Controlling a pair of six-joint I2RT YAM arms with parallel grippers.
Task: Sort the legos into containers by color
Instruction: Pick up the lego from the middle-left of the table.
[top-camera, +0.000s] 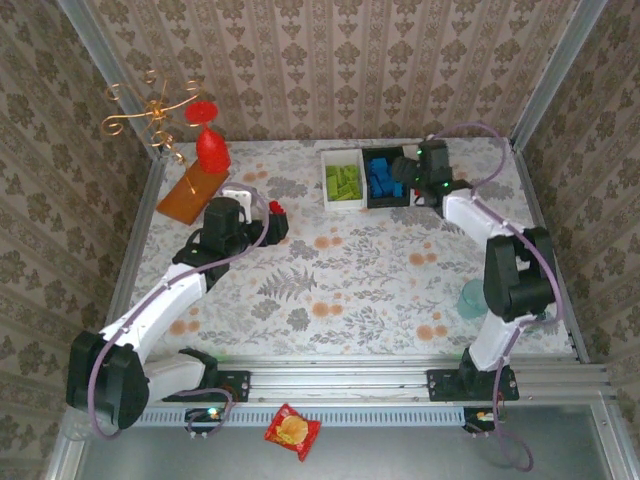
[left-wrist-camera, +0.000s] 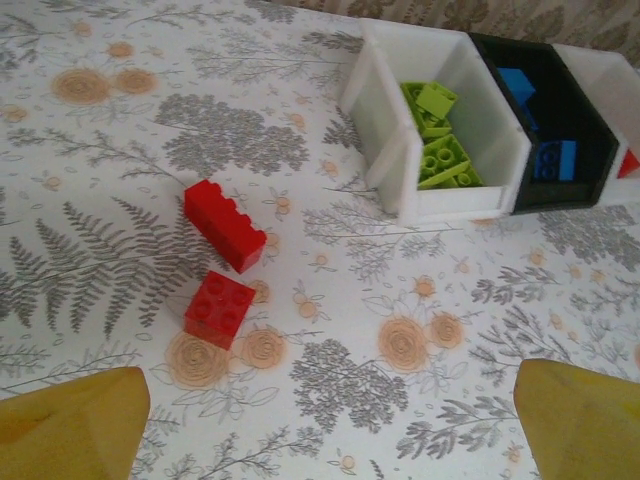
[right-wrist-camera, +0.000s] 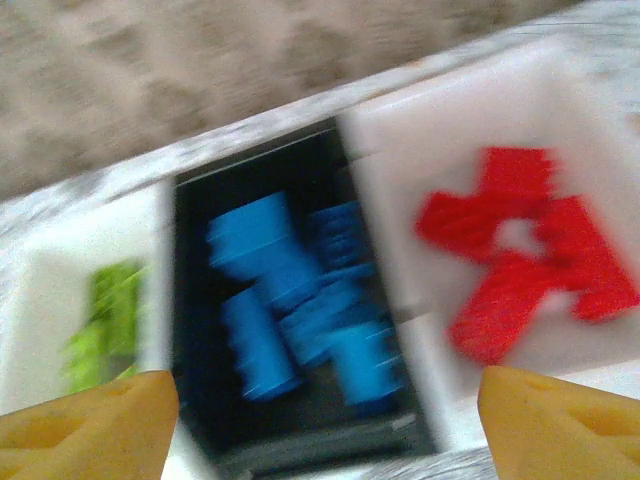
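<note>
My left hand (left-wrist-camera: 325, 435) hangs well above the flowered desk (top-camera: 350, 290), its yellow fingers (left-wrist-camera: 70, 425) spread wide with nothing between them. The two loose red bricks (left-wrist-camera: 224, 228) lie on the desk at about eleven o'clock from it. They sit close together, one longer and one square; I cannot tell whether they touch.

At one o'clock from that hand stands the row of bins, side by side. The left white bin (left-wrist-camera: 385, 100) holds the green bricks (left-wrist-camera: 440, 150). The black bin (left-wrist-camera: 592, 125) next to it holds the blue bricks (left-wrist-camera: 555, 160). The right white bin (right-wrist-camera: 400, 150) holds a red pile (right-wrist-camera: 520, 255), blurred in my right wrist view.

My right hand (right-wrist-camera: 320, 425) hovers above the bins at the desk's one o'clock corner. Its fingers are apart and carry nothing, and the black bin lies at twelve o'clock from it.
</note>
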